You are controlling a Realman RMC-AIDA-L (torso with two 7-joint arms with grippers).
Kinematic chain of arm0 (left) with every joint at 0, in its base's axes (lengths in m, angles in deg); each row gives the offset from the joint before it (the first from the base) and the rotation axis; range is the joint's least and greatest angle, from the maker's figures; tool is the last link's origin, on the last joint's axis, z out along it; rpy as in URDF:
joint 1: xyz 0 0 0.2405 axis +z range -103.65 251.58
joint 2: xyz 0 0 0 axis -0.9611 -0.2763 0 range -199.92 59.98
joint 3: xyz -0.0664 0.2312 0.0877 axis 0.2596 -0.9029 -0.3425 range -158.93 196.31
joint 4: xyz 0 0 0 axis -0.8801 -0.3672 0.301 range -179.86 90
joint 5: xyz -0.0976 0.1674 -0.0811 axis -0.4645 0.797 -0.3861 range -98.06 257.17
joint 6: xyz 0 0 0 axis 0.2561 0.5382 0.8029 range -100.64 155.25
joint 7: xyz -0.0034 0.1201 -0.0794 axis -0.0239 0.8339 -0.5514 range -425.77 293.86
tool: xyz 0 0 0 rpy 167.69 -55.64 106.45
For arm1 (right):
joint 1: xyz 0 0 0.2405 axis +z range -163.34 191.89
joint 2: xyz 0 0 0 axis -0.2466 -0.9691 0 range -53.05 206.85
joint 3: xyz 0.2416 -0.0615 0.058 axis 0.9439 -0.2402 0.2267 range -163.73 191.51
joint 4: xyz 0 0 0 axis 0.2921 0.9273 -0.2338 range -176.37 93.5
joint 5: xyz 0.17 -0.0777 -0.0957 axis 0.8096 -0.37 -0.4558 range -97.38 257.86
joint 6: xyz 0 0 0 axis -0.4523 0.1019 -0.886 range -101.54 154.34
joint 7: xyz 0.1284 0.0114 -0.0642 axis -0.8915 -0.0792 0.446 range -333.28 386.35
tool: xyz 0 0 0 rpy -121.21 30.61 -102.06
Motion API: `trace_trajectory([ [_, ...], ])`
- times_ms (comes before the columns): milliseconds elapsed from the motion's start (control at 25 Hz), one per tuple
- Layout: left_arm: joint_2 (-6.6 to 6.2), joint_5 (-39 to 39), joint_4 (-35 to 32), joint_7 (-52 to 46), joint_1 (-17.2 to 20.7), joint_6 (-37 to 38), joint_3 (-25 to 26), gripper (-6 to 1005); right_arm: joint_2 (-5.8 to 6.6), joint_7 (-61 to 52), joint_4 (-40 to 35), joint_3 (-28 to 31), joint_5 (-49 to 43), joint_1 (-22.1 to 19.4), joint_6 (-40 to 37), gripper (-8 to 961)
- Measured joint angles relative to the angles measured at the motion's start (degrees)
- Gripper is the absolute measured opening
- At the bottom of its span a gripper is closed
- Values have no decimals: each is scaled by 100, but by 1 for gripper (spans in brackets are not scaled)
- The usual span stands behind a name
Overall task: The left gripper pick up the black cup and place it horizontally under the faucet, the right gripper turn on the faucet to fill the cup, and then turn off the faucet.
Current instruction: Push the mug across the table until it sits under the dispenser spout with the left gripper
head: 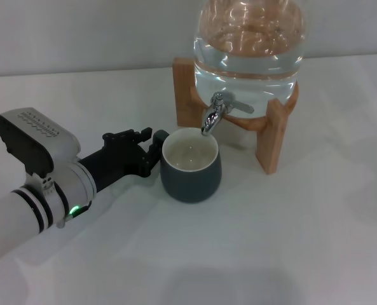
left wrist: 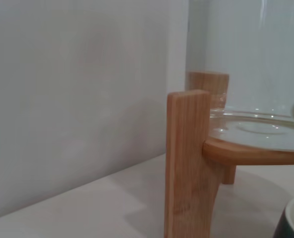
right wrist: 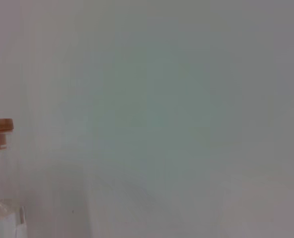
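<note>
My left gripper (head: 155, 147) at cup (head: 191, 165), upright under faucet (head: 215, 113); grip state, cannot tell. Right gripper unseen.

Soft, even indoor light, with mixed sharpness across the 3 views.
The head view is bright and clear; the glass jar (head: 248, 44) carries white glare, and the cup (head: 191, 166) casts a faint shadow on the table (head: 290, 254). The left wrist view shows the wooden stand (left wrist: 189, 163) fairly sharply. The right wrist view is hazy, nearly featureless.

Upright black cup (head: 191, 166) apparently empty, beneath chrome faucet (head: 217, 112).
</note>
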Motion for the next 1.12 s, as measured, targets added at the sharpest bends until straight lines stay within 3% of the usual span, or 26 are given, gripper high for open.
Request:
trace_trajectory([
  [80,0,-13,0,0,-2,20,0,276,0,0,0,0,0,0,0,839],
  [200,0,-24,-1,0,-9,54,2,402,0,0,0,6,0,1,0,839],
  [1120,27,-23,42,31,-25,266,2,402,0,16,71,53,0,53,0,839],
])
